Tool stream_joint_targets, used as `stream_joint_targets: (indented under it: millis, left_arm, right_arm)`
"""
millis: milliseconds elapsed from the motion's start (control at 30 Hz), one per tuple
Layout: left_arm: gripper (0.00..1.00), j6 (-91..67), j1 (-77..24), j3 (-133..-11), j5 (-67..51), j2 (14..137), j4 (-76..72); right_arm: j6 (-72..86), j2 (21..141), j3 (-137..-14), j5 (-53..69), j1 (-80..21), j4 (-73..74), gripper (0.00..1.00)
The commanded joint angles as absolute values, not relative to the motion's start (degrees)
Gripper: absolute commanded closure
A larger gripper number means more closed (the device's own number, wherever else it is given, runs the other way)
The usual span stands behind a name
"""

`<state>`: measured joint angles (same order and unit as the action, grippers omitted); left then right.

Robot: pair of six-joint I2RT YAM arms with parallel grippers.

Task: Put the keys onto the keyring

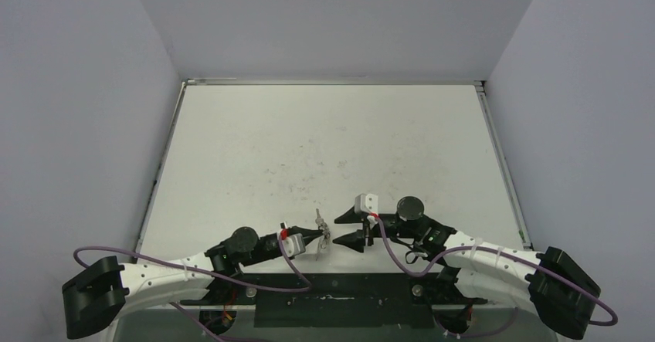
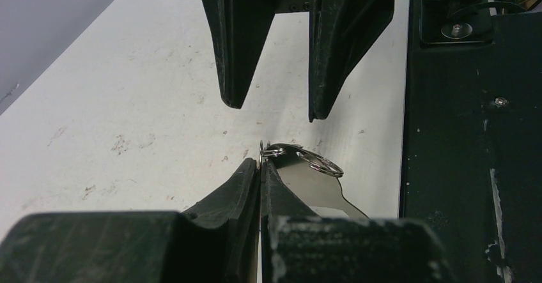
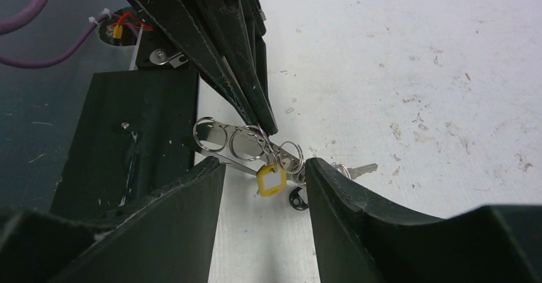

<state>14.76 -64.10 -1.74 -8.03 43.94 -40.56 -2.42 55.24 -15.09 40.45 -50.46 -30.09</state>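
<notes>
Two roles: left gripper (image 2: 260, 163) pinches the keyring (image 2: 310, 177) steady, so right gripper (image 3: 265, 168), jaws spread, straddles the keys (image 3: 359, 168) beside it.

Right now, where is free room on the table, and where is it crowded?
Crowded: the middle of the near edge, where the left gripper, right gripper, keyring and keys meet. Bare: the rest of the table, to its far and side edges.

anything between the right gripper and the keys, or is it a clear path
Nothing visible blocks it. The open right gripper straddles the yellow tag and small rings, and one of the keys shows just past one finger. The left gripper, shut on the keyring, sits close by.
</notes>
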Motion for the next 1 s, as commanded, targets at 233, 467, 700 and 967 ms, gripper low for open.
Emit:
stream_joint_targets:
  millis: [233,467,700,967]
  left_arm:
    - [1.00,14.3,-64.4,-2.7,-9.4,43.7,-42.6]
    - [1.00,14.5,-64.5,-2.9,-9.4,42.3,-40.8]
    - [1.00,13.5,-64.5,-3.3,-8.8,43.7,-41.0]
    - [1.00,11.1,-64.5,-4.8,-8.5,54.7,-47.4]
  right_arm:
    - [-4.9,62.5,-18.1,41.6,-53.0,-38.3,0.66]
    - [-5.1,62.2,-18.7,38.4,-53.2,-38.5,0.68]
    - [-6.4,57.6,-18.9,35.5,-53.1,-31.5,0.68]
    - [-4.9,50.4,-16.3,34.0,-52.8,-25.9,0.59]
